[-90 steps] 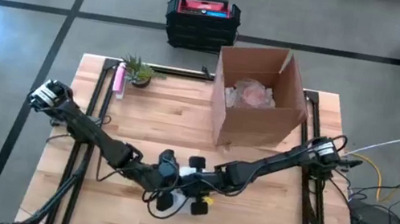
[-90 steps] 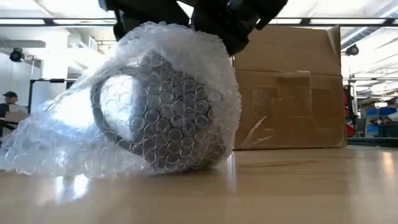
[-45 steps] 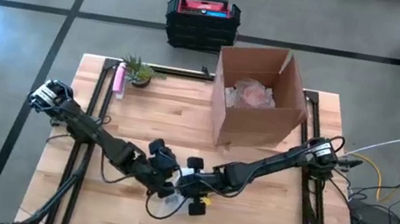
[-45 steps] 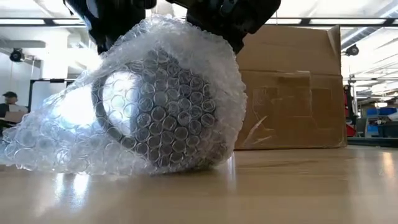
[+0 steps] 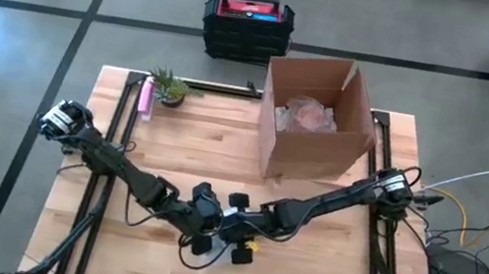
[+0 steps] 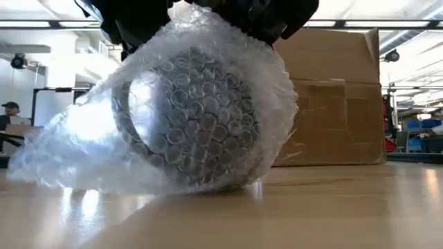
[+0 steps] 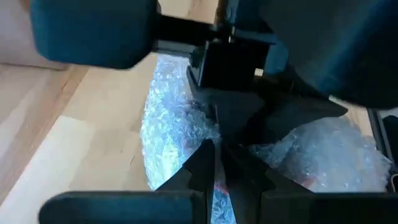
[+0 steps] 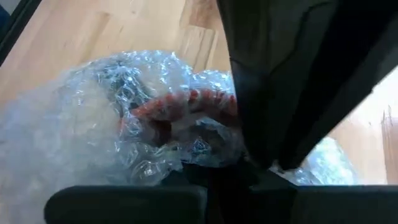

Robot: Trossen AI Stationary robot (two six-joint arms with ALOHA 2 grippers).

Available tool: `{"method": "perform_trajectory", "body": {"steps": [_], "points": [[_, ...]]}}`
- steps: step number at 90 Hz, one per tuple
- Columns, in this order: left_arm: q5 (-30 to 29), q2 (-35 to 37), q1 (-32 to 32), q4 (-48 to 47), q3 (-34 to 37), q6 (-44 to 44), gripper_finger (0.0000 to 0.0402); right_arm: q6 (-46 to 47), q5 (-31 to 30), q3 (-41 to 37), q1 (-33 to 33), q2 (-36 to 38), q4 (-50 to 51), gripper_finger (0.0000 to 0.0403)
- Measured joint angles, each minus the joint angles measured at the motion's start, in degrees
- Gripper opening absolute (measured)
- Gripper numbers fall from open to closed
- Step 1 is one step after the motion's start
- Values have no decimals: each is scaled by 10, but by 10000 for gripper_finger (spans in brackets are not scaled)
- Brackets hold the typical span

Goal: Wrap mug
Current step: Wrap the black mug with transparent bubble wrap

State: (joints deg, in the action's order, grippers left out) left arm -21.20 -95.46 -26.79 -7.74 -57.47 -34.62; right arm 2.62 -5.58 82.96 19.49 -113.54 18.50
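- Low view: mug [image 6: 190, 117] lies on its side on the tabletop [image 6: 332, 207], mouth turned toward the camera and a bit to picture-left, so its long axis runs roughly front to back.
- Bubble wrap [image 6: 228, 76] covers the top and right of the mug; a loose tail [image 6: 52, 162] trails out flat to picture-left, not tucked.
- High view: both arms meet at the front-middle of the tabletop, over the bundle; left gripper [image 5: 205, 212] and right gripper [image 5: 237, 219] sit just beside each other.
- Mug is directly under both grippers; neither is clearly nearer, both look to touch the wrap from above.
- Left wrist view: left gripper's tips look drawn together at the wrap, maybe pinching a fold; too crowded by the other arm, cannot tell for sure.
- Right wrist view: right gripper pressed down into the wrap over something reddish inside the bundle; jaws hidden by the dark body, cannot tell the opening.
- Judgement: the coming move turns on that loose tail, which lies on the left arm's side, so the left gripper seems better placed to fold it over the mouth while the right steadies the mug.
- Cardboard box [image 5: 315, 119] stands well behind, toward the right.
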Motion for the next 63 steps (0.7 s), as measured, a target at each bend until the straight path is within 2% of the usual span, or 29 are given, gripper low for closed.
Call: {"method": "perform_trajectory", "body": {"steps": [25,33,43,49,63], "points": [[21,-2,6,-3,-4,-1,22,-4,-10,55,0,69,180,0],[21,-3,6,-4,-3,-2,22,12,-51,53,0,88,235,0],[21,-3,6,-4,-3,-2,22,43,-142,43,0,99,293,0],[21,-3,6,-5,-3,-2,22,59,-171,26,-2,97,298,0],[21,-3,6,-4,-2,-1,22,73,-166,-19,-5,83,241,0]]}}
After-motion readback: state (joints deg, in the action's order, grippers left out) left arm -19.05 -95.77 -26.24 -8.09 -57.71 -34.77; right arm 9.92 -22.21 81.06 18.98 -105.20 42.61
